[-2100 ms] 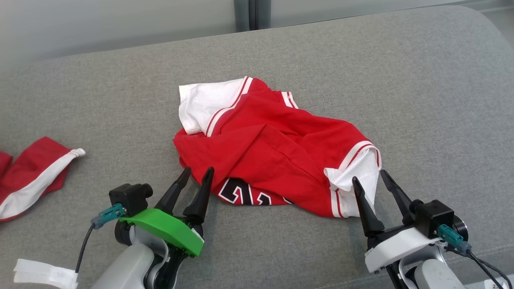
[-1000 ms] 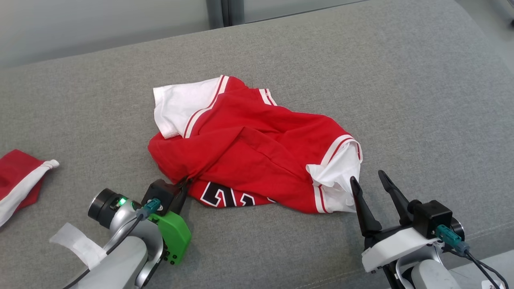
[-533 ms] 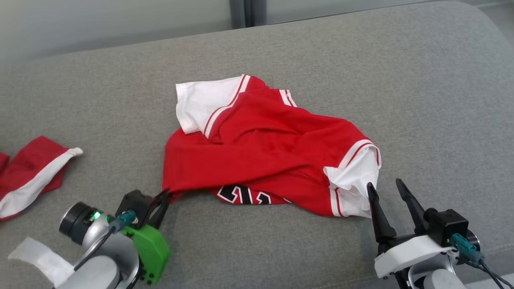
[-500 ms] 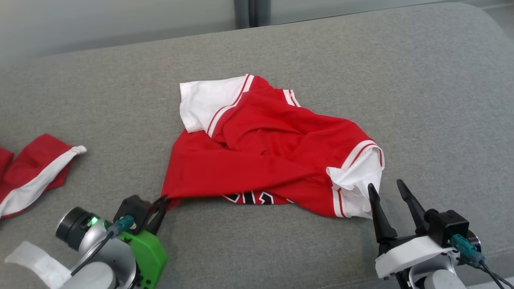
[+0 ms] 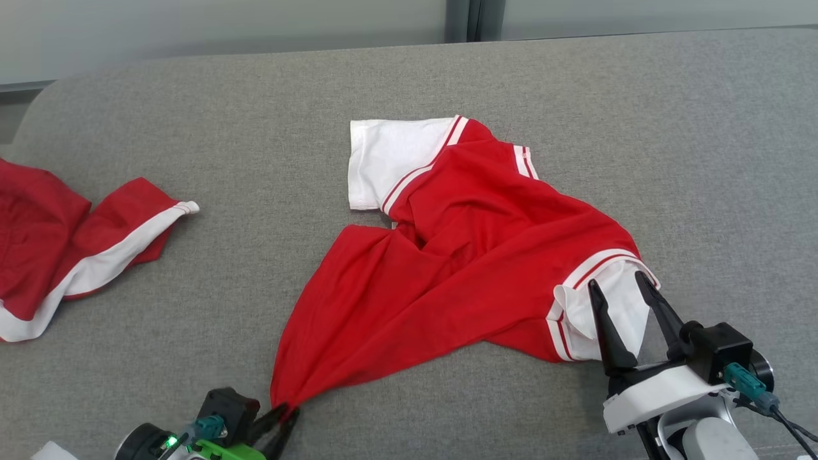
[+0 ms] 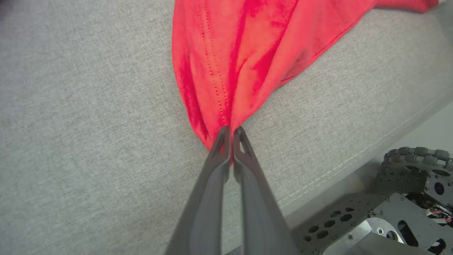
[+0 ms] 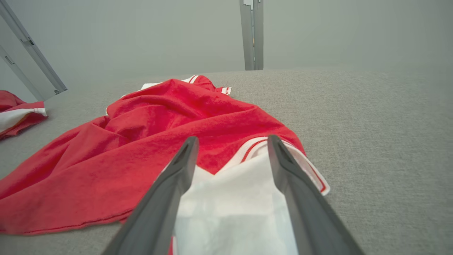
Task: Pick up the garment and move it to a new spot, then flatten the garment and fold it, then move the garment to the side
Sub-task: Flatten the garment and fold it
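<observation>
My left tool (image 5: 284,415) pinches a corner of the shirt (image 5: 460,255), which lies just ahead of it on the couch (image 5: 192,306), so I should pull slow and low, then shut my wide-open right tool (image 5: 615,281) on the sleeve (image 5: 623,301) at its tips.

No text, number, label or brand can be read in any view. The shirt (image 5: 486,255) shows plain red cloth with white, red-striped sleeves, and the second garment (image 5: 64,255), red with a white band, at the left is just as plain
</observation>
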Tool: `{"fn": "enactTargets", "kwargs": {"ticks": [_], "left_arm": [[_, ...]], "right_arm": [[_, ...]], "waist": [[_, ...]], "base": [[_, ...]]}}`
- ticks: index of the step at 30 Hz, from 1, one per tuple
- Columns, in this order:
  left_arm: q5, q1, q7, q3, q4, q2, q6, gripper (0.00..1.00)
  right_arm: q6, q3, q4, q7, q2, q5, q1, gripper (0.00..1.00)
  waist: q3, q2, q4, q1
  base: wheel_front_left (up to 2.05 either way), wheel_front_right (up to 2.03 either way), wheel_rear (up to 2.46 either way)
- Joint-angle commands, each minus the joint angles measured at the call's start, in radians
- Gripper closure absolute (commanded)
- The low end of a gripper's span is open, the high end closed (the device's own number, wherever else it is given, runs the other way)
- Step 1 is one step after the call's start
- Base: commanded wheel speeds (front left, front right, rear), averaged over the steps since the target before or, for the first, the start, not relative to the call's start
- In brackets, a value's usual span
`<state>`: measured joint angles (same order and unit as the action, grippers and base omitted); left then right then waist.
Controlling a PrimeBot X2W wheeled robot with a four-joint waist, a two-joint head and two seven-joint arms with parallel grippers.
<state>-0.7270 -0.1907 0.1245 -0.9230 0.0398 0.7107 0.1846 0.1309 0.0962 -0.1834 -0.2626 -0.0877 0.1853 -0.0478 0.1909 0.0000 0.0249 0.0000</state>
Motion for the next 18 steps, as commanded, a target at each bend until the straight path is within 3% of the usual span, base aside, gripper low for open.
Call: {"fn": "enactTargets", "kwargs": {"ticks": [1, 4, 5, 8, 14, 18], "left_arm": [[-0.010, 0.019, 0.000, 0.005, -0.009, -0.001, 0.011, 0.00], [-0.048, 0.026, -0.010, 0.034, 0.019, -0.018, 0.036, 0.00], [-0.097, 0.036, -0.041, 0.070, 0.096, -0.057, 0.043, 0.00], [-0.120, 0.015, -0.066, 0.091, 0.208, -0.081, 0.039, 0.00], [-0.098, -0.074, -0.047, 0.041, 0.238, -0.169, -0.023, 0.00], [-0.127, -0.149, -0.045, 0.014, 0.152, -0.283, -0.080, 0.00]], "right_arm": [[0.000, -0.004, 0.008, -0.003, -0.010, -0.004, -0.008, 0.00], [0.000, -0.007, 0.026, -0.003, -0.016, -0.007, -0.010, 0.00], [0.000, -0.019, 0.045, -0.004, -0.022, -0.013, -0.005, 0.00], [0.000, -0.043, 0.082, -0.003, -0.027, -0.022, -0.003, 0.00], [0.000, -0.110, 0.132, -0.003, -0.043, -0.050, -0.018, 0.00], [0.000, -0.168, 0.154, -0.003, -0.051, -0.069, -0.014, 0.00]], "waist": [[-0.002, 0.0000, -0.005, 0.0000], [-0.007, 0.0000, -0.020, 0.0000], [-0.009, 0.0000, -0.029, 0.0000], [-0.008, 0.0000, -0.053, 0.0000], [0.008, 0.0000, -0.111, 0.0000], [0.023, 0.0000, -0.166, 0.0000]], "base": [[0.00, 0.00, 0.00], [0.00, 0.00, 0.00], [0.00, 0.00, 0.00], [0.00, 0.00, 0.00], [0.00, 0.00, 0.00], [0.00, 0.00, 0.00]]}}
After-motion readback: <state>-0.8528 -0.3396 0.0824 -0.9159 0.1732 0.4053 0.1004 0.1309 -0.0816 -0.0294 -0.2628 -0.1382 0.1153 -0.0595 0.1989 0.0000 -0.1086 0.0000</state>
